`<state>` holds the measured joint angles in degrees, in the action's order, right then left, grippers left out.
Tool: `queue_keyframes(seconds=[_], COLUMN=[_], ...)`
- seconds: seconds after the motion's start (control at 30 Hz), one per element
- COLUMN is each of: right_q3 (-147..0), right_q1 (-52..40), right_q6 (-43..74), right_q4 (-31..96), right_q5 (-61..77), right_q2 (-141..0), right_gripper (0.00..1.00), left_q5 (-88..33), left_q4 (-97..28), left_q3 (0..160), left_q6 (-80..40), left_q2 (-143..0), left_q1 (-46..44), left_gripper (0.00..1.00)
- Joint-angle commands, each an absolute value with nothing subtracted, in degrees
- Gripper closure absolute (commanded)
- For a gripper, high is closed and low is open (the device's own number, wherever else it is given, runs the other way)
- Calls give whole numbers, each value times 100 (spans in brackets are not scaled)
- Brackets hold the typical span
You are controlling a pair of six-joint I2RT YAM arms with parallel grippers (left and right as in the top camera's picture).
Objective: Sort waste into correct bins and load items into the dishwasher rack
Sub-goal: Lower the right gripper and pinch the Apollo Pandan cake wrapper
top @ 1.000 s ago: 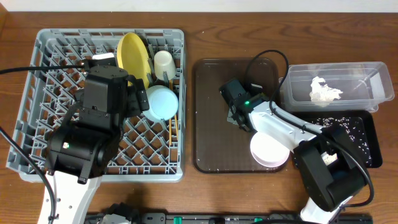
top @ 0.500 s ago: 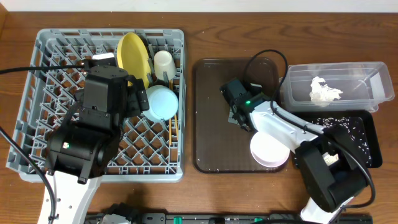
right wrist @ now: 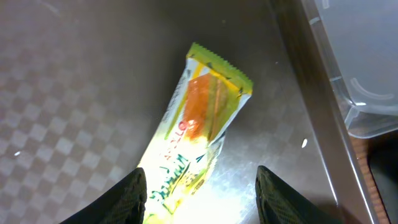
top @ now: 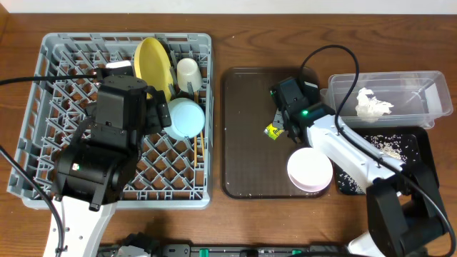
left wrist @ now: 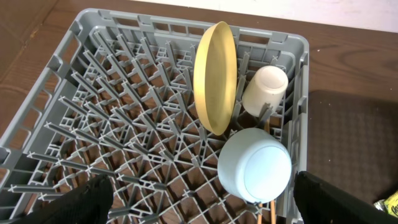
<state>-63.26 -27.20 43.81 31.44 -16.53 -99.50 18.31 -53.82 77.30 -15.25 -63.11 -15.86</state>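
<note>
On brown tray (right wrist: 62, 93), snack wrapper (right wrist: 196, 134) lies diagonally.

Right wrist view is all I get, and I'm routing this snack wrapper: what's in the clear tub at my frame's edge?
Observer: A crumpled white tissue lies in the clear tub.
Operator: And the black tray?
Observer: It sits on the robot's side of the tub and holds whitish crumbs.
Operator: Anything else on the brown tray?
Observer: A white bowl, at its near right corner, closer to the robot than the snack wrapper.
</note>
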Motion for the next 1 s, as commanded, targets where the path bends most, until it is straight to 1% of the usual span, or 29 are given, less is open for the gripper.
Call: queue_keyframes(seconds=[0.0, 0.3, 0.53, 0.73, 0.97], right_q3=[-6361, -6359, -6357, -6357, -6355], right_q1=[-2641, -2644, -2670, -2689, -2707], right_q6=[4322, 4322, 4320, 4320, 4322], right_q4=[3052, 2978, 2891, 2851, 2803], right_q5=[-1776, -1621, -1599, -1599, -1601], right_q2=[-10191, -10527, -10726, -10728, -10748], right_gripper=[46, 45, 41, 42, 34], left_q5=[1846, 1846, 1846, 1846, 1846], left_q4=[-5395, -5395, -5395, -5395, -5395], left_q3=[7747, 7747, 7747, 7747, 7747], left_q6=[-1577, -1577, -1577, -1577, -1577], left_q2=[-6322, -6322, -6322, -6322, -6322], left_q1=[-1570, -1570, -1570, -1570, -1570], left_gripper=[6, 6, 6, 6, 6])
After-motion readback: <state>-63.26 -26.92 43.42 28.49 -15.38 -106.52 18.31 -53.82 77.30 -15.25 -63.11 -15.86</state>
